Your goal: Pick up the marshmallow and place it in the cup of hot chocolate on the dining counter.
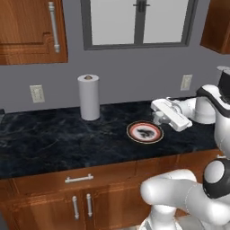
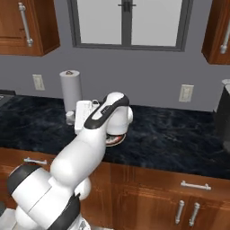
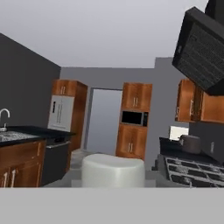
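Observation:
My gripper (image 1: 157, 118) hangs sideways just above the black-topped counter (image 1: 54, 139), beside the plate, and points left. It is shut on the marshmallow (image 1: 158, 117), a small white stub at the fingers' end. The right base view shows the marshmallow (image 2: 70, 117) left of the hand, near the foot of the paper-towel roll. It looms large and white (image 3: 113, 170) at the bottom of the hand view. Across the room, on the left of the hand view, lies the sink counter (image 3: 30, 132) with its faucet (image 3: 4, 117). The cup of hot chocolate is out of view.
A red-and-black-rimmed plate (image 1: 144, 132) lies under the wrist. The white paper-towel roll (image 1: 89, 97) stands by the wall. A dark appliance (image 2: 223, 117) sits at the counter's right end. The hand view shows a stove (image 3: 192, 171) under a hood (image 3: 202, 49), and open floor between.

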You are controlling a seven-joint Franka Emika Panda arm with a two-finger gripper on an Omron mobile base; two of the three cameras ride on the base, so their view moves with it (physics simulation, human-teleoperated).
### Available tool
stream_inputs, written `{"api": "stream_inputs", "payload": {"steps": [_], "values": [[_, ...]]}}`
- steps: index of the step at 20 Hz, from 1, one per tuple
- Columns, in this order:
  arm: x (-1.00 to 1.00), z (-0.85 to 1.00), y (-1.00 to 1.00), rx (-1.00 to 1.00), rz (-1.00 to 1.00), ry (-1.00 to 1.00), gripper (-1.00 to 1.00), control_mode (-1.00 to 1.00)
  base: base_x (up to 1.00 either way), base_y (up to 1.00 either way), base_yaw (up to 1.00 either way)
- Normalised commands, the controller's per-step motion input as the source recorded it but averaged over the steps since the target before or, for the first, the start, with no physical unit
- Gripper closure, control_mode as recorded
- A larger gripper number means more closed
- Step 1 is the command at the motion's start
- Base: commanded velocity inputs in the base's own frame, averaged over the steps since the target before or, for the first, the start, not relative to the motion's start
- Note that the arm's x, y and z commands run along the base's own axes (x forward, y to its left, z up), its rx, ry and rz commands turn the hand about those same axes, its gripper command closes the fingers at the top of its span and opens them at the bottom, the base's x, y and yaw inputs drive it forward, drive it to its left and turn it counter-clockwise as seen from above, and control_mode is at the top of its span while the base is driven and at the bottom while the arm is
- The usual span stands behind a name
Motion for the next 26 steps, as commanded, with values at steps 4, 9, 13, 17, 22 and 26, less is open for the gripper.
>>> {"api": "stream_inputs", "payload": {"steps": [4, 9, 13, 17, 22, 26], "values": [[0.00, 0.00, 0.00, 0.00, 0.00, 0.00, 1.00, 1.00, -1.00, 0.10, -0.11], [0.00, 0.00, 0.00, 0.00, 0.00, 0.00, 1.00, 1.00, -1.00, 0.75, -0.09], [0.00, 0.00, 0.00, 0.00, 0.00, 0.00, 1.00, 1.00, -1.00, 1.00, 0.10], [0.00, 0.00, 0.00, 0.00, 0.00, 0.00, 1.00, 1.00, -0.20, 0.81, 0.69], [0.00, 0.00, 0.00, 0.00, 0.00, 0.00, 1.00, 1.00, 0.00, 0.15, 0.98], [0.00, 0.00, 0.00, 0.00, 0.00, 0.00, 1.00, 1.00, 0.00, 0.04, 1.00]]}}
